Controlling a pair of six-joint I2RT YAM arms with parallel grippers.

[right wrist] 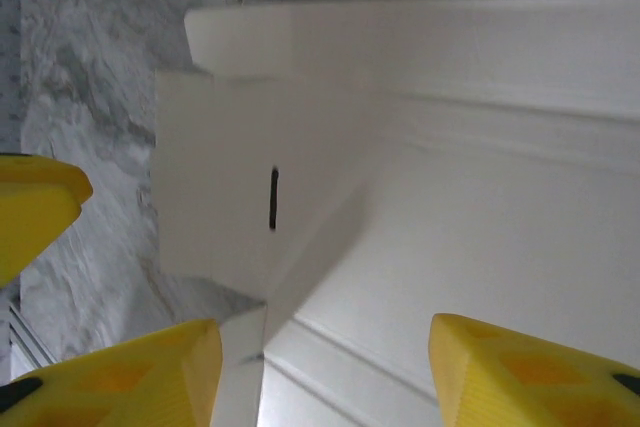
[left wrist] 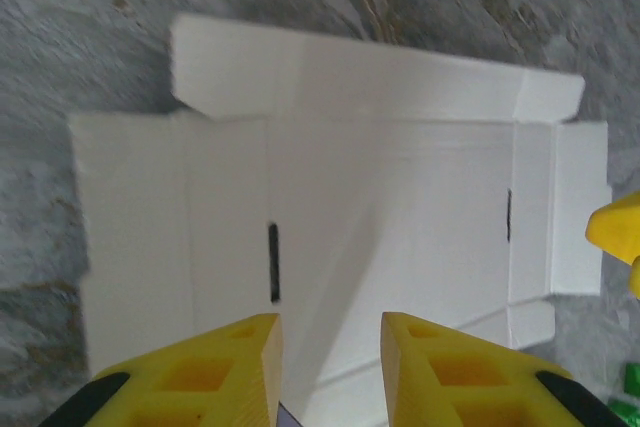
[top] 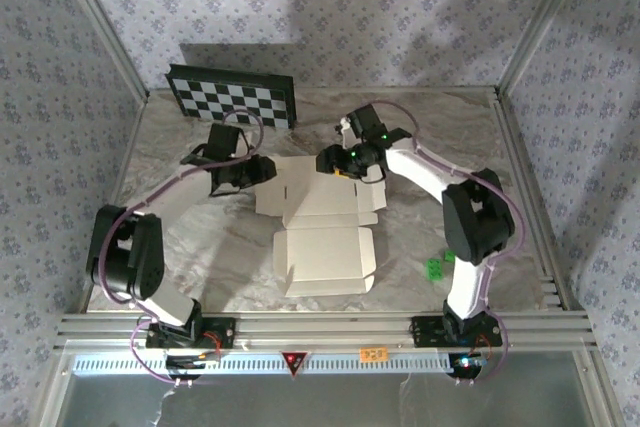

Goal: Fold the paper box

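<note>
Where the paper box (top: 320, 247) lies: centre of the marble table (top: 200, 237), running from the hub toward 6 o'clock; one flat sheet, not closed up.
Box colour: white, thin card; pale grey shade along the creases.
Box shape: die-cut, two broad panels one behind the other, small flaps at 3 and 9 o'clock sides, stepped outline.
Box, near part: panel w/ narrow side flaps, lying flat.
Box, far part: wider panel, long flap along its 12 o'clock edge; the flap looks tipped up a bit, can't be sure.
Slots: two short dark slits in the far part, one near its left (left wrist: 273, 262), one near its right (left wrist: 509, 215); right wrist cam shows a slit too (right wrist: 273, 197).
Creases: straight score lines parallel to the edges; a diagonal shadow crosses the middle panel.
Left gripper (top: 268, 169): at the sheet's 10 o'clock corner; yellow fingers (left wrist: 200, 377) spread apart, a plain gap btwn them, nothing pinched; card shows through the gap.
Right gripper (top: 335, 162): at the sheet's 12 o'clock edge; fingers (right wrist: 530, 367) spread wide, over the card, nothing clamped btwn them.
Grippers: near each other, facing across the far part.
Checkerboard panel (top: 232, 97): 11 o'clock, propped at the back wall, apart from the box.
Green bit (top: 435, 267): 4 o'clock of the box, on bare table, too small to ID.
</note>
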